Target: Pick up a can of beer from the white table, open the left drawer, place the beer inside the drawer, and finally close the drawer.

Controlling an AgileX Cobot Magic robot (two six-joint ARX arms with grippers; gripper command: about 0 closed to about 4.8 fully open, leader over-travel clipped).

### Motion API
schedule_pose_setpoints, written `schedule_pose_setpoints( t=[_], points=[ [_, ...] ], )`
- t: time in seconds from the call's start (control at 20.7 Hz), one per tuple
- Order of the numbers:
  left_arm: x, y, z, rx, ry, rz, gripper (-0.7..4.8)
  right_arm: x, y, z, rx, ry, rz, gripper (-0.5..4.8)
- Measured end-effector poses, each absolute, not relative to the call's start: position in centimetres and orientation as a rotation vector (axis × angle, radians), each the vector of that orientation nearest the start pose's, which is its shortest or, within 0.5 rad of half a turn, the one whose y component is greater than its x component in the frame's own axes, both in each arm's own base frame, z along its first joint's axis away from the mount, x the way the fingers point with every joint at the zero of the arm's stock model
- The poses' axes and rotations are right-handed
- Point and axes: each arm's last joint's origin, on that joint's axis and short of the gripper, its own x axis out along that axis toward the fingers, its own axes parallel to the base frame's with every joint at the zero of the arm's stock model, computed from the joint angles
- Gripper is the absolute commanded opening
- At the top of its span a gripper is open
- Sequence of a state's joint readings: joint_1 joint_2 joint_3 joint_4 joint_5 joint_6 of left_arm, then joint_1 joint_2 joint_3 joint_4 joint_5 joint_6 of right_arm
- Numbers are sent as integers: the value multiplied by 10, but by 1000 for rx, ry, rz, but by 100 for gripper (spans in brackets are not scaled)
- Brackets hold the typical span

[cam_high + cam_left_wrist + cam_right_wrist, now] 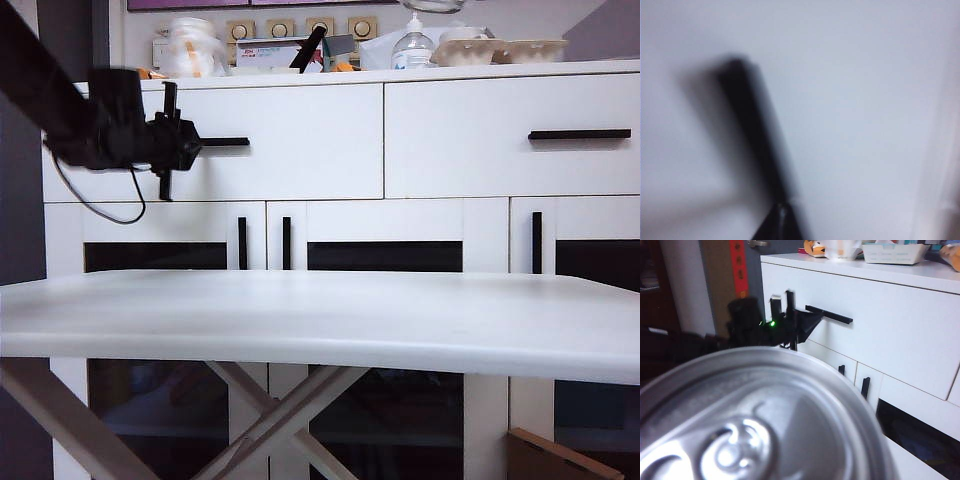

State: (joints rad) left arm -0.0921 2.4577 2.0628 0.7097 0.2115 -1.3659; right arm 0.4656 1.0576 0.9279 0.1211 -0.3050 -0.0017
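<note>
My left gripper [190, 143] is up at the left drawer [300, 140], at the left end of its short black bar handle [228, 142]. In the left wrist view the fingertips [782, 212] nearly meet at the blurred handle [752, 125], with nothing between them. The drawer front sits flush with the cabinet. The right wrist view is filled by the silver top of the can of beer [765, 420], held close under the camera; it hides my right gripper's fingers. Behind the can I see the left gripper [807, 322] at the handle [832, 315]. The white table [320, 315] is in front.
The matching right drawer [510, 135] has its own black handle [579, 134]. A pump bottle [412, 45], egg cartons [505, 50] and other clutter line the cabinet top. Below are doors with vertical black handles [242, 243]. A cardboard piece [560, 458] sits low at the right.
</note>
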Motion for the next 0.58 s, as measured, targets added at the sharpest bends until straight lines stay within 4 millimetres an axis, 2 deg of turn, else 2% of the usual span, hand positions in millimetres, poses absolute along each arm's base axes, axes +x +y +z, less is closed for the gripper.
schedule_pose_setpoints(
  t=[0.19, 0.29, 0.34, 0.39, 0.43, 0.48, 0.58],
  points=[
    [553, -60, 283, -1296, -161, -586, -7, 208, 114, 360, -3, 10, 754, 53],
    [553, -60, 281, -1294, -158, -591, -6, 208, 114, 360, -3, 10, 753, 53],
    [553, -60, 279, -1294, -152, -593, 29, 208, 114, 360, -3, 10, 753, 53],
    [554, -60, 278, -1289, -130, -605, 141, 208, 114, 360, -3, 10, 754, 53],
    [554, -60, 277, -1294, -107, -615, 419, 208, 114, 360, -3, 10, 753, 53],
    [555, -60, 276, -1307, -71, -610, 479, 208, 114, 360, -3, 10, 753, 53],
    [556, -61, 271, -1336, -20, -585, 479, 208, 114, 360, -3, 10, 754, 53]
  ],
)
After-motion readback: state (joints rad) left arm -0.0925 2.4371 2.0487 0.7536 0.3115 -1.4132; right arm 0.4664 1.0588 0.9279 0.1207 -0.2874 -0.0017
